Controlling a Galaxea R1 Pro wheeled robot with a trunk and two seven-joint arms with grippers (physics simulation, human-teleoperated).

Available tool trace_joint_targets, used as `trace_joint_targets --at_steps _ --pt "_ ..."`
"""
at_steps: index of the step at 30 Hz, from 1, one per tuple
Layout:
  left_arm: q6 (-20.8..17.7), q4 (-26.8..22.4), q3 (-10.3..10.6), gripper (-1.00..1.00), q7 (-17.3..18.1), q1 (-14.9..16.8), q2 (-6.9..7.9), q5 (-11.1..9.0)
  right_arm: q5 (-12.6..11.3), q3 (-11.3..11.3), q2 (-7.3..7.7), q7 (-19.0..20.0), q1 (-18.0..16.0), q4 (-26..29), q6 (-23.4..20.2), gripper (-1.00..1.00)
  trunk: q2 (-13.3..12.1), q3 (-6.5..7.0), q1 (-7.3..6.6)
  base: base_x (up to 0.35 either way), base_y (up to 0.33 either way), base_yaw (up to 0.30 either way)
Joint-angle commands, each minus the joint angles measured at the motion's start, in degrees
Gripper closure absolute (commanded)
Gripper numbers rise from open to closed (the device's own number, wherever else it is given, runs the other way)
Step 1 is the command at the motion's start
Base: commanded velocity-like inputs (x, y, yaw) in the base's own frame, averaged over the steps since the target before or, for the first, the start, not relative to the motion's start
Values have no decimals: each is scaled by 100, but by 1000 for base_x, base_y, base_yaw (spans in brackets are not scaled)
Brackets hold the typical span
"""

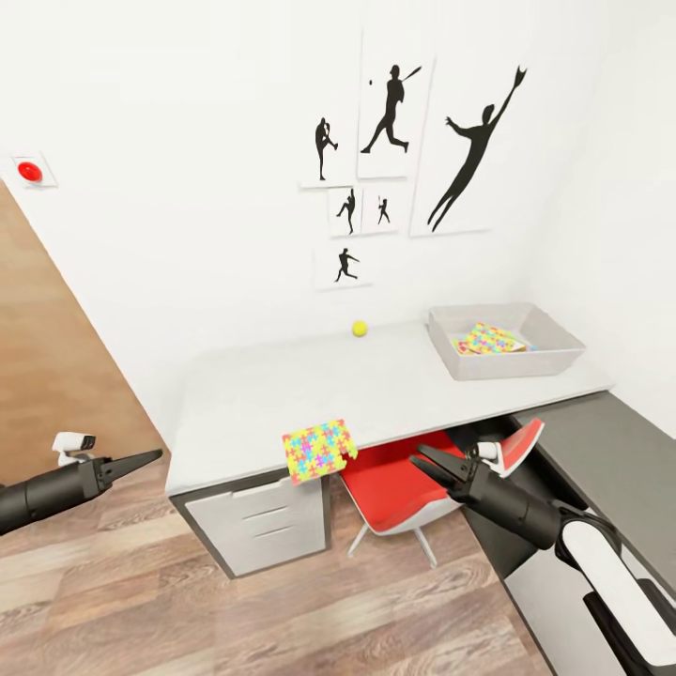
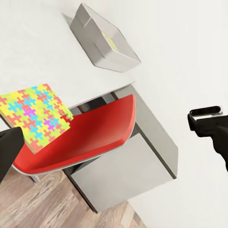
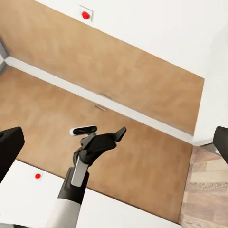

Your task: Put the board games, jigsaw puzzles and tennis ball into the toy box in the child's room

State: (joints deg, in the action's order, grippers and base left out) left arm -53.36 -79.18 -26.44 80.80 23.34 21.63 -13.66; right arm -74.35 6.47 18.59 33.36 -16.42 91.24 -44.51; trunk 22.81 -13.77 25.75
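On the pale table (image 1: 282,394) the small tennis ball (image 1: 360,328) lies near the wall. At the table's right end stands the grey toy box (image 1: 554,352), with one jigsaw puzzle (image 1: 488,339) inside it. A second jigsaw puzzle (image 1: 319,449) (image 2: 35,114) hangs over the table's front edge. My right gripper (image 1: 420,456) is open, low in front of the chair and right of that puzzle; its fingers (image 3: 9,149) stand wide apart. My left gripper (image 1: 155,456) is open and empty, left of the table over the floor. The board games and bed are out of view.
A red chair (image 1: 394,479) (image 2: 85,137) is tucked under the table, by a white drawer unit (image 1: 268,521). A lower dark-grey-topped cabinet (image 1: 610,451) runs along the right wall. Wood-plank floor (image 1: 141,601) lies open in front. Silhouette posters hang on the wall.
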Motion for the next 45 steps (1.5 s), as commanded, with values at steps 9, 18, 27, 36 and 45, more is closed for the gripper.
trace_joint_targets --at_steps 9,18,27,36,45 --pt "-60 -1 -1 -100 15 4 4 -5 99 88 -4 45 -6 -1 21 -100 11 75 3 0 0 0" --pt "-60 -1 -1 -100 15 4 4 -5 112 101 -4 47 -4 -1 43 -100 11 161 3 0 -1 0" --pt "-60 -1 -1 -100 12 4 0 -5 113 115 -4 55 -4 -1 144 -100 11 247 3 0 -95 0" --pt "-63 -1 -1 -100 15 4 0 -5 113 118 -4 55 -4 -1 152 -100 11 333 3 0 -75 0" --pt "-68 -1 -2 -100 19 4 4 -5 113 120 -4 54 -2 -1 153 -100 11 419 3 0 -7 0"
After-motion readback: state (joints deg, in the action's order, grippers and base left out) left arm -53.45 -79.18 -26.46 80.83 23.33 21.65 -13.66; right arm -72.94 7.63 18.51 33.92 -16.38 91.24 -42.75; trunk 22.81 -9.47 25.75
